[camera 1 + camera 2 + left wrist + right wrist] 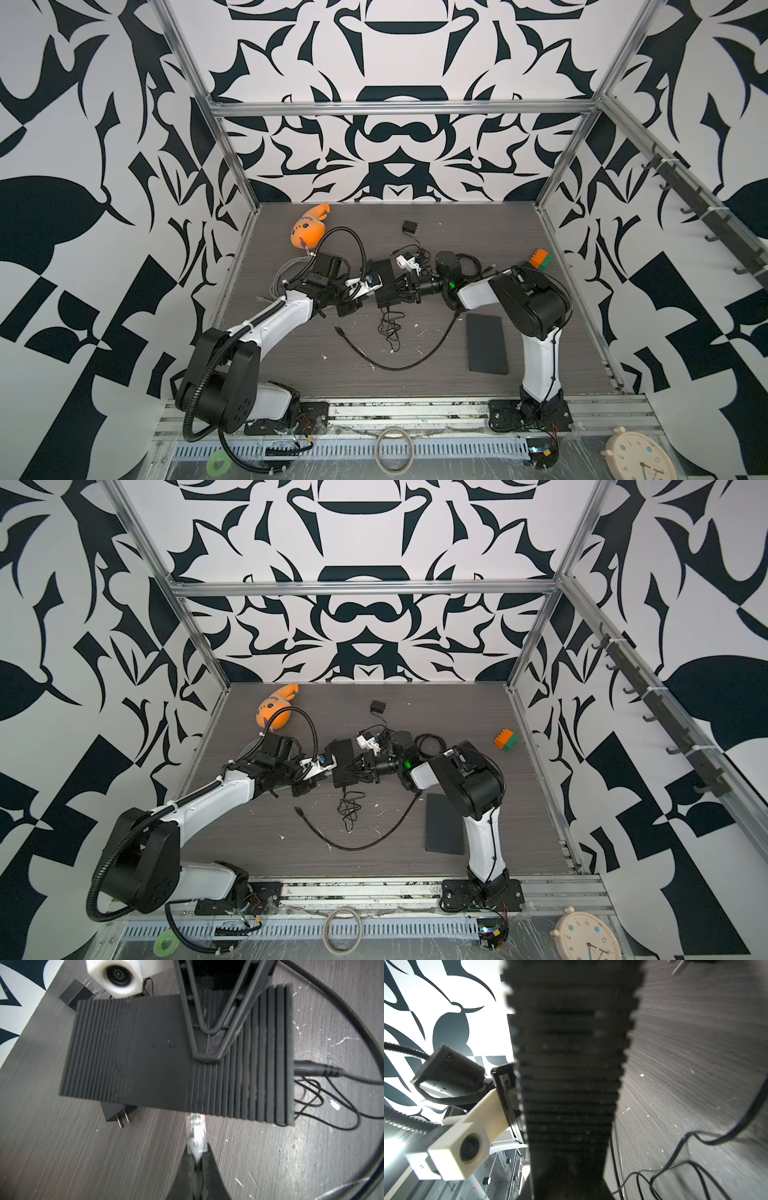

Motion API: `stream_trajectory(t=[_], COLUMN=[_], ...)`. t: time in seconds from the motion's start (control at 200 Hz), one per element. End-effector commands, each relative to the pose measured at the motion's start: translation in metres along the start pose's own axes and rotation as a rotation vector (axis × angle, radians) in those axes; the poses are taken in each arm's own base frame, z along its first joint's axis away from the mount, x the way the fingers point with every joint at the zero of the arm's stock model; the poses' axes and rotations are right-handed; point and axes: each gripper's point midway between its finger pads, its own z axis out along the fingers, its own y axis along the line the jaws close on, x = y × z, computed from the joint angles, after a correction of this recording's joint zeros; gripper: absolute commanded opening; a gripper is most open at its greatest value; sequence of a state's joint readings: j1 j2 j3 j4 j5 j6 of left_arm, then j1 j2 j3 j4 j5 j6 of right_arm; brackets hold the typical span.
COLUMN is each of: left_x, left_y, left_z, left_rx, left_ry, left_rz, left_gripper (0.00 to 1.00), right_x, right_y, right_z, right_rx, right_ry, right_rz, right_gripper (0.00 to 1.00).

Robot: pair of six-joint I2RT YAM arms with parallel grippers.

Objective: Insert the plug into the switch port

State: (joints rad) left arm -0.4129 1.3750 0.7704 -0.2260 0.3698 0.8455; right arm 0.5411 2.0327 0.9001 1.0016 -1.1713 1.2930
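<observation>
Plug (196, 1132) of clear plastic sat pinched by its tail in the left tool (197, 1154), whose fingertips were pressed together on it. Its nose met the near edge of the black ribbed switch (135, 1053) — whether it had entered a port could not be told, since that face was hidden from above. The right tool (206, 1053) clamped the switch through its thickness from the opposite side, one finger lying flat on the ribbed top. The likeliest failure, by my judgement, was a jam: the plug looked slightly skewed to the edge, and with so short a hold it could pivot between the fingertips and catch on the port's rim. A hard push might also slide the switch in the right tool's grip, or rock it — one corner lay over a power adapter (116, 1113) on the desk (62, 1157). Thin cables (324, 1093) looped beside the switch could snag if it shifted.
</observation>
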Motion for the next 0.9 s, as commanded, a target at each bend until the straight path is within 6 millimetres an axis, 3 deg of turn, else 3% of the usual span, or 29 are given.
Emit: stream_trajectory(t=[0.0,0.575,0.895], left_x=[-0.035,-0.042,-0.049], left_y=[-0.006,-0.004,-0.013], left_z=[-0.004,-0.013,0.001], left_rx=[0.041,0.022,0.071], left_ry=[-0.111,-0.133,-0.148], left_rz=[0.075,0.088,0.090], left_gripper=[0.00,0.00,0.00], right_x=[0.011,0.015,0.012], right_y=[0.032,0.019,0.025], right_z=[0.017,0.016,0.017], right_rx=[-0.059,-0.022,-0.042], right_ry=[0.073,0.076,0.063], right_rz=[-0.152,-0.152,-0.157], right_gripper=[0.03,0.03,0.02])
